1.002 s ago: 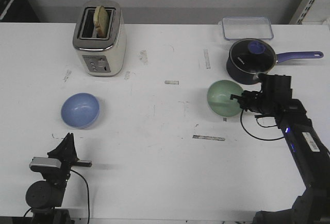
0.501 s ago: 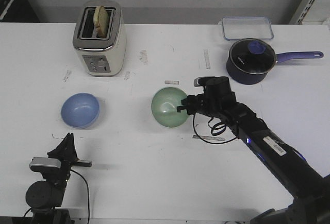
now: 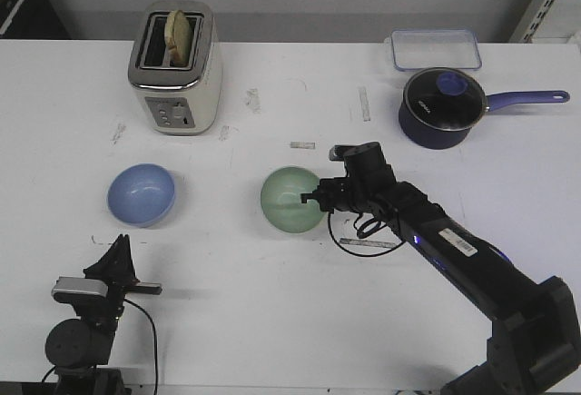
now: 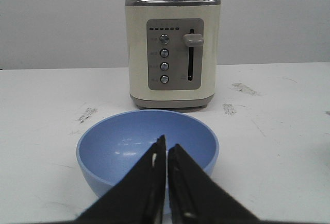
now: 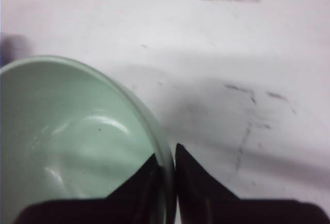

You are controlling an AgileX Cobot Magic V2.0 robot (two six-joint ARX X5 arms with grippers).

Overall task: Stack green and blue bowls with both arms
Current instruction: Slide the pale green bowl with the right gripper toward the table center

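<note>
The pale green bowl hangs near the table's middle, its rim pinched between the fingers of my right gripper. In the right wrist view one finger is inside the green bowl and one outside, so the right gripper is shut on its rim. The blue bowl rests on the table at the left, upright and empty. My left gripper waits near the front edge, just short of the blue bowl. In the left wrist view that gripper is shut with nothing in it.
A cream toaster with bread in its slot stands behind the blue bowl. A dark navy saucepan with a glass lid and long handle sits at the back right, a clear plastic container behind it. Tape marks dot the white table.
My right arm carried the green bowl from beside the saucepan leftward to the middle of the table, then a little further left and nearer. The left arm and blue bowl stayed still.
</note>
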